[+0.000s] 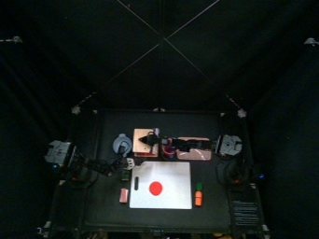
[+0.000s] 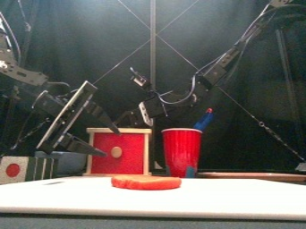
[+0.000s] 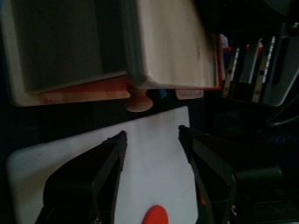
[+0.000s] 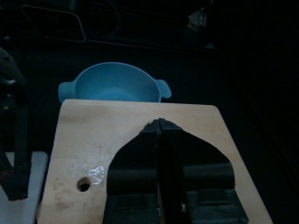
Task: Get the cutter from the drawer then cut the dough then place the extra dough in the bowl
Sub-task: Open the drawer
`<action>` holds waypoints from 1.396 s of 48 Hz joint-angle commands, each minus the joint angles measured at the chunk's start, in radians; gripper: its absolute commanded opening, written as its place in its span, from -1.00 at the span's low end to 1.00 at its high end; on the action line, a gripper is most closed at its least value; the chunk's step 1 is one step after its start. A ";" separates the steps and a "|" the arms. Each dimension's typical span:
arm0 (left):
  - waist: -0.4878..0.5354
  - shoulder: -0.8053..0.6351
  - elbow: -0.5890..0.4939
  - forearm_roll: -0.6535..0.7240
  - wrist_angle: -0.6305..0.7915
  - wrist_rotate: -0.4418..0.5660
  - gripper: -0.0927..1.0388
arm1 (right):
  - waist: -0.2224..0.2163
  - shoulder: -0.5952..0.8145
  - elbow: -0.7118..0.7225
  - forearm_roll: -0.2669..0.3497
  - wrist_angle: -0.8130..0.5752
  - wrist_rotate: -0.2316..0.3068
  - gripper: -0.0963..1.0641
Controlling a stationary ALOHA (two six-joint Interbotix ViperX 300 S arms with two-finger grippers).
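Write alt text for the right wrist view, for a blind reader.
The right gripper hovers over the wooden box, whose top fills the middle. A blue bowl sits just past the box, and a strip of white board shows beside it.

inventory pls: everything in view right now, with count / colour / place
cutting board: 1, white, front middle of the table
dough disc: 1, red, flat on the board
wooden box: 1, pale, behind the board, with its red drawer front facing forward
bowl: 1, blue-grey, left of the box
cup: 1, red, right of the box, with a blue knife standing in it
small toys: 3, one red, one green and one orange, on the table either side of the board, too small to identify
cutter: none visible
left gripper: open, above the board near the box
right gripper: shut, over the box top
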 commanded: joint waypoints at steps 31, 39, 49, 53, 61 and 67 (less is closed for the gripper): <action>0.092 0.057 -0.058 0.003 0.006 0.009 0.65 | 0.020 -0.002 0.008 0.000 0.018 -0.002 -0.85; 0.100 0.063 -0.057 0.003 0.006 0.009 0.44 | 0.025 0.000 0.008 -0.002 0.018 0.000 -0.85; 0.103 0.069 -0.054 0.002 0.009 0.011 0.07 | 0.028 0.000 0.008 -0.002 0.018 0.000 -0.85; 0.101 0.067 -0.054 0.003 0.031 0.011 -0.02 | 0.029 0.000 0.008 0.002 0.018 0.000 -0.85; 0.095 0.049 -0.048 0.038 0.124 0.011 -0.08 | 0.028 -0.002 0.011 0.005 0.018 0.000 -0.85; 0.089 0.029 -0.048 0.091 0.199 0.009 -0.08 | 0.026 0.000 0.011 0.005 0.020 0.000 -0.85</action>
